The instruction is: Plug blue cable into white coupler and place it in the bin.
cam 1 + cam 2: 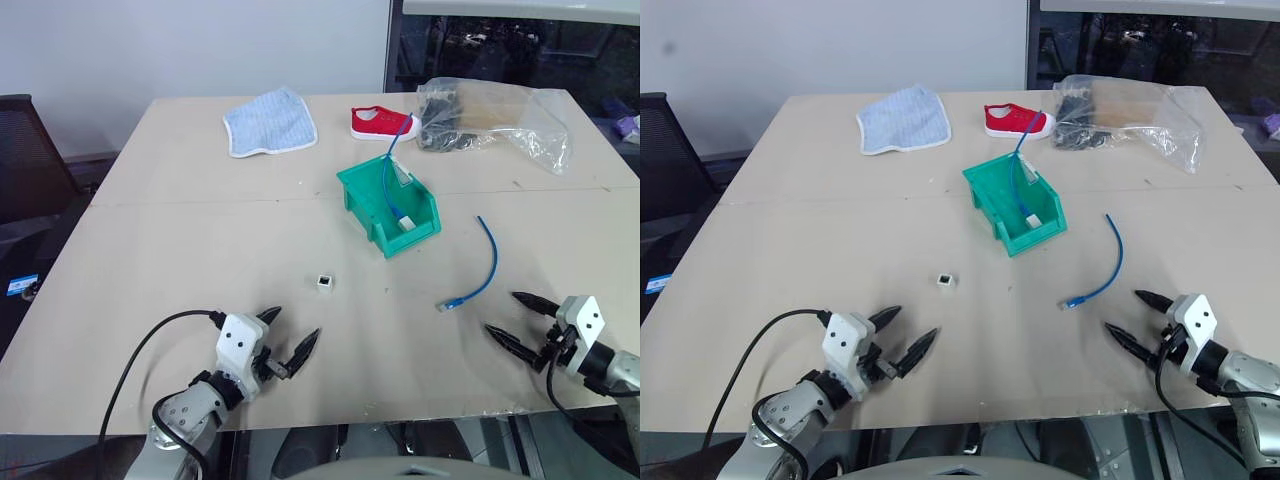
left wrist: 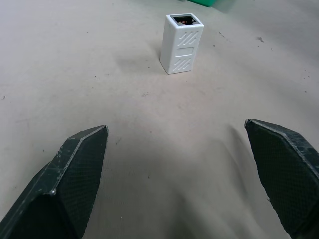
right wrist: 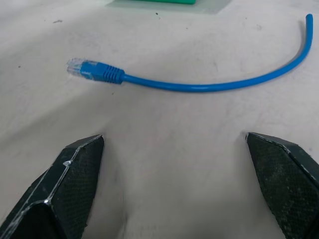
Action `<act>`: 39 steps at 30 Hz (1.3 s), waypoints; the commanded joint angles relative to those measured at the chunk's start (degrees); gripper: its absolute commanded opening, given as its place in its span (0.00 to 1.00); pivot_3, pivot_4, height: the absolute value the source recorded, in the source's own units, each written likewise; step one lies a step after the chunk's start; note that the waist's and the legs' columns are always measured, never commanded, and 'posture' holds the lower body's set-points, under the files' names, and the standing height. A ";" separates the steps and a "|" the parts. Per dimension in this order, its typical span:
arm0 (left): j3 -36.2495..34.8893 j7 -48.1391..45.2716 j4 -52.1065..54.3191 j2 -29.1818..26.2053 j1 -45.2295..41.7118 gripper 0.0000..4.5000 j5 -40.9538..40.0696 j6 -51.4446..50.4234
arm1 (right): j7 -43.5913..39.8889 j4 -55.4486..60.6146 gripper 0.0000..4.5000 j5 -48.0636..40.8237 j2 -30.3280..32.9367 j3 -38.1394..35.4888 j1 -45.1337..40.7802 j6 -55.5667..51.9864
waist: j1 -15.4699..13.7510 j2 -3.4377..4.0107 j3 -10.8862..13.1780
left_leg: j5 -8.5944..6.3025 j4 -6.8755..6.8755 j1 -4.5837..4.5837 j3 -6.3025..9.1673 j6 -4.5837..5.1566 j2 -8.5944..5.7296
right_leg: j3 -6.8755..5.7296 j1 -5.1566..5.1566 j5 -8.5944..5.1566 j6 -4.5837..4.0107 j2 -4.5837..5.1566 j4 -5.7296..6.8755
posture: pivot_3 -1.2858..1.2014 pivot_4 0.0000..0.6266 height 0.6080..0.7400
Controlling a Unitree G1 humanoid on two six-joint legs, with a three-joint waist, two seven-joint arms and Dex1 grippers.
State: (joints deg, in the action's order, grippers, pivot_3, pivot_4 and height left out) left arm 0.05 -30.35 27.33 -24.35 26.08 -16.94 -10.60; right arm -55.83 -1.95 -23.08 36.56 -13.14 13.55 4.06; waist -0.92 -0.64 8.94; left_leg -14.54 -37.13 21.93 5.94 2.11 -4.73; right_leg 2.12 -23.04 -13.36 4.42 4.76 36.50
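Blue cable (image 3: 199, 85) far end inside right wrist view's edge, bag (image 1: 500, 115) contents unclear

Blue cable (image 1: 484, 263), teal-green bin (image 1: 362, 205)

Two blue cables (image 1: 484, 262), two white couplers (image 1: 325, 281)

Left gripper (image 1: 288, 341) at near left, fingers spread wide, right gripper (image 1: 520, 320) at near right, likewise spread, both empty
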 commanded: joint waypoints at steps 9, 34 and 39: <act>1.69 -17.73 7.47 -14.16 -11.83 1.00 -7.18 -5.53 | -12.74 2.83 0.99 -1.12 11.76 2.47 -8.61 -5.34 | 0.14 0.20 0.31 | 0.03 -0.04 0.03 0.02 0.07 0.01 | -0.21 -0.01 0.03 -0.05 -0.03 0.01 | 0.52 0.24 1.00; 4.24 -31.39 6.82 -23.72 -35.33 1.00 -14.86 -18.43 | -24.64 -2.22 0.39 10.14 9.93 24.60 -35.94 -7.87 | 0.14 0.26 0.40 | 0.30 -0.03 0.77 0.24 -0.04 -0.01 | -0.69 -0.63 0.31 0.01 0.11 -0.16 | 0.52 0.24 1.00; 2.98 -30.68 7.56 -24.12 -35.86 1.00 -15.95 -19.86 | -25.61 -3.32 0.01 11.48 10.24 25.32 -35.57 -5.50 | 0.19 0.26 0.40 | 0.31 -0.03 0.78 0.27 -0.05 -0.02 | -0.72 -0.63 0.31 0.01 0.12 -0.15 | 0.52 0.24 1.00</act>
State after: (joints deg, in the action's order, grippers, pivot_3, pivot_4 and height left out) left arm 4.85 -61.32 32.16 -48.08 -9.32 -31.39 -30.01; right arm -80.68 -5.15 -11.91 46.48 12.50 -21.75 -2.69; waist -0.73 -0.38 9.34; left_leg -14.24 -37.16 22.71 6.21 2.06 -4.75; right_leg 1.41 -23.66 -13.05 4.42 4.88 36.36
